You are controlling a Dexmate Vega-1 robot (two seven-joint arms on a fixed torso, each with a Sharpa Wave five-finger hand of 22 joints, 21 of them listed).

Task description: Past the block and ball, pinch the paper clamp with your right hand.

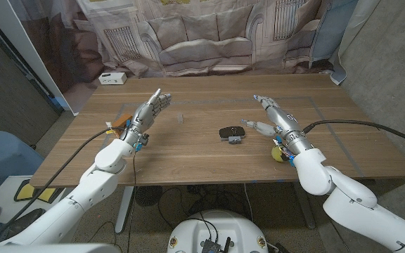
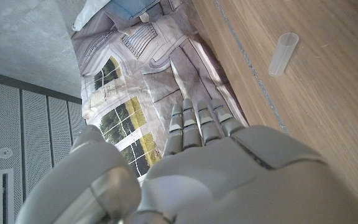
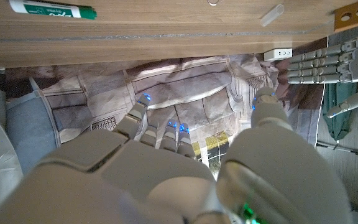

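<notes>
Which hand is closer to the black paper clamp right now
Right. The right hand hovers just beside the paper clamp, fingers apart. The left hand stands farther off on the clamp's other side, also holding nothing.

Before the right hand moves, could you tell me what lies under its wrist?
A yellow ball shows beside and partly under the right hand's wrist; the arm covers its far side, so anything behind it is hidden.
</notes>
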